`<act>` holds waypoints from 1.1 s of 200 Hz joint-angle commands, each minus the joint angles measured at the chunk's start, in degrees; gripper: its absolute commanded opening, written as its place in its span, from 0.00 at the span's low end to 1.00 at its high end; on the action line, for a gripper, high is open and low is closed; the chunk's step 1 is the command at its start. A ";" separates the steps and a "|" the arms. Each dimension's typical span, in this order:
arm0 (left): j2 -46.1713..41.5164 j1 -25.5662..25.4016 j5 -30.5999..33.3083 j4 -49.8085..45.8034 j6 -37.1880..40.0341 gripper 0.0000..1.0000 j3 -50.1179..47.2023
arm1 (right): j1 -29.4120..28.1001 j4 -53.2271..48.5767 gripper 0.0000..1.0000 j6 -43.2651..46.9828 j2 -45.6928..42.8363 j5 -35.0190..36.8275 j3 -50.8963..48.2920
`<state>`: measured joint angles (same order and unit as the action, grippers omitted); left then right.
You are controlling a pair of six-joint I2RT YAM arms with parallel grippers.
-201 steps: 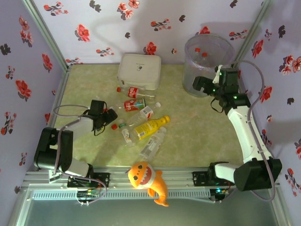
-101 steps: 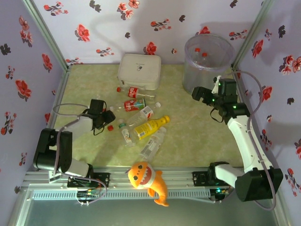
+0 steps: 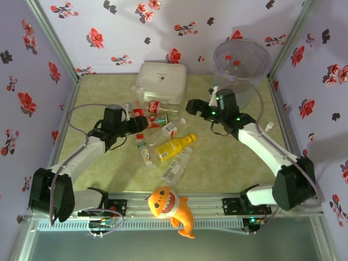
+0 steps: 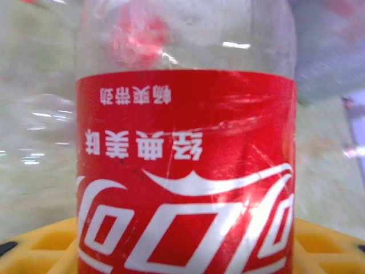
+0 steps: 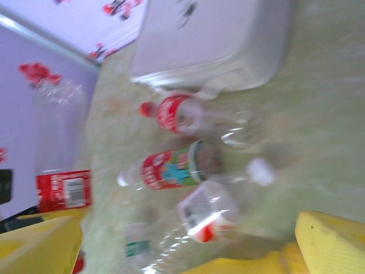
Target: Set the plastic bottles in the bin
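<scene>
- The left gripper [image 3: 136,126] is clenched on a cola bottle [image 4: 185,171]. In the left wrist view the bottle sits squarely between the two yellow fingers [image 4: 40,251], and its red label reads upside down.
- From the right wrist view, this held bottle stands roughly upright. Its clear body is above the label. I cannot tell whether its base is off the table [image 3: 228,157].
- The right gripper [image 3: 190,105] is released. Its jaws stand wide apart with nothing between them, and it hangs over the table pointing toward the left gripper.
- The bin [image 3: 215,58] stands behind the right gripper, on its right side, well apart from the left gripper. Two red-capped bottles [image 3: 229,57] show inside it.
- The white box [image 3: 160,81] lies ahead of the right gripper's fingers, with a second cola bottle [image 3: 155,106] lying just beside its near edge.
- A bottle with a red-and-white label [image 3: 166,130] lies on its side between the two grippers, close to the left one.
- The yellow bottle [image 3: 175,145] and a clear bottle [image 3: 176,166] lie nearer the arm bases than either gripper, roughly midway between the two.
- A small bottle [image 3: 145,154] lies just below the left gripper's fingers in the top view, touching the yellow bottle's end.
- The plush shark [image 3: 168,206] sits at the table's near edge, well apart from both grippers.
</scene>
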<state>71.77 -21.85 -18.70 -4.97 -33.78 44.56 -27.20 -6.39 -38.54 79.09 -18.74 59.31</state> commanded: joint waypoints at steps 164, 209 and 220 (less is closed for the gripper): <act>8.14 -11.55 -14.01 2.78 13.30 0.00 6.73 | -4.70 15.00 0.57 -7.38 16.31 -6.46 9.41; 6.06 -10.61 -13.59 1.37 12.20 1.00 6.57 | -4.66 6.17 0.49 -0.30 15.65 -3.68 14.82; 5.20 -10.28 -13.44 1.15 11.65 1.00 6.16 | -4.55 2.84 0.48 2.67 15.37 -2.17 17.47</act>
<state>79.42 -32.93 -31.66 -2.74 -22.15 49.47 -31.92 3.90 -43.83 96.12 -24.75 71.20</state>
